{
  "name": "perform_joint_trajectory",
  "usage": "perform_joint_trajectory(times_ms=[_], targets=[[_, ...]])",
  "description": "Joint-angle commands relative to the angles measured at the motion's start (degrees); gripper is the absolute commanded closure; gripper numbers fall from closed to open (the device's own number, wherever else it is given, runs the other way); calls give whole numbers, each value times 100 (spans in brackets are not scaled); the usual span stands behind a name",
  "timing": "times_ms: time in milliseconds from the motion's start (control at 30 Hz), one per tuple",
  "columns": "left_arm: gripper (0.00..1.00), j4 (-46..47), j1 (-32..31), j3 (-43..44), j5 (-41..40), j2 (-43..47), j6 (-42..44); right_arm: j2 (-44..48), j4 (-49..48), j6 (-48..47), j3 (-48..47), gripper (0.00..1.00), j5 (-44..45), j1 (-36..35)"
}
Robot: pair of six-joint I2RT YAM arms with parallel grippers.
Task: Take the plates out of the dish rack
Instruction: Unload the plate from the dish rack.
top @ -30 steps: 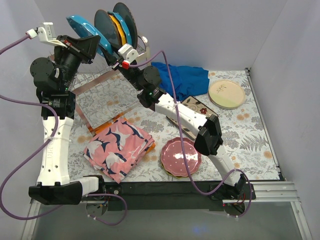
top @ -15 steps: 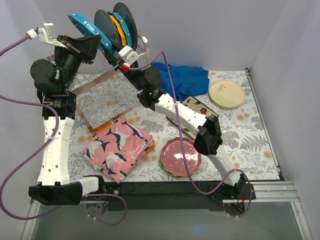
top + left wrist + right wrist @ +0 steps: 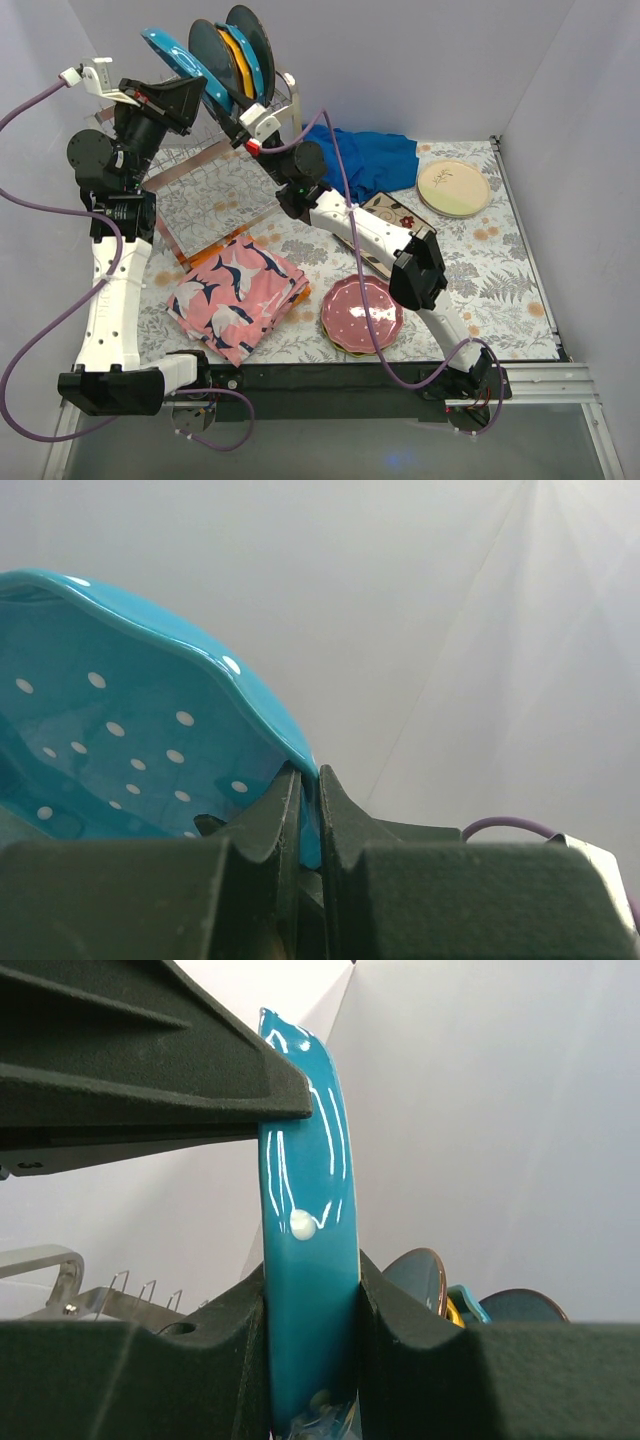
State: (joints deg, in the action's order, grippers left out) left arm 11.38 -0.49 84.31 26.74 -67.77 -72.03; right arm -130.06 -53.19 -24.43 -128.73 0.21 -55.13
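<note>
A teal dotted plate (image 3: pixel 178 58) is held in the air between both grippers, to the left of the other racked plates. My left gripper (image 3: pixel 192 97) is shut on its rim (image 3: pixel 308 815); its dotted face shows at the left of the left wrist view (image 3: pixel 120 730). My right gripper (image 3: pixel 240 120) is shut on its lower edge, seen edge-on in the right wrist view (image 3: pixel 310 1290). Dark teal, orange and teal plates (image 3: pixel 238 45) stand upright in the silver dish rack (image 3: pixel 195 165); they also show behind the fingers (image 3: pixel 420 1275). Rack prongs (image 3: pixel 120 1285) show at lower left.
A folded pink patterned cloth (image 3: pixel 238 290) lies front left. A pink dotted plate (image 3: pixel 362 312) tops a small stack at front centre. A cream plate (image 3: pixel 453 187) lies at back right, a square floral plate (image 3: pixel 392 212) beside a blue cloth (image 3: pixel 365 155).
Both grippers and the teal dotted plate have shifted only slightly. Both stay shut on the plate.
</note>
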Motion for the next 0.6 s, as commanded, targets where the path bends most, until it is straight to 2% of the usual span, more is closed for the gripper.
perform_joint_trajectory(times_ms=[0, 167, 433, 567], targets=[[100, 488, -118, 15, 1000, 352, -13, 675, -859, -212, 23, 99, 23, 47], [100, 585, -118, -73, 1175, 431, -39, 833, -1044, -220, 207, 99, 32, 29], [100, 796, -127, -117, 1544, 457, -434, 1562, -1729, -247, 1314, 99, 102, -15], [100, 971, -127, -91, 1842, 370, -724, 1843, -1827, -308, 1561, 99, 137, -32]])
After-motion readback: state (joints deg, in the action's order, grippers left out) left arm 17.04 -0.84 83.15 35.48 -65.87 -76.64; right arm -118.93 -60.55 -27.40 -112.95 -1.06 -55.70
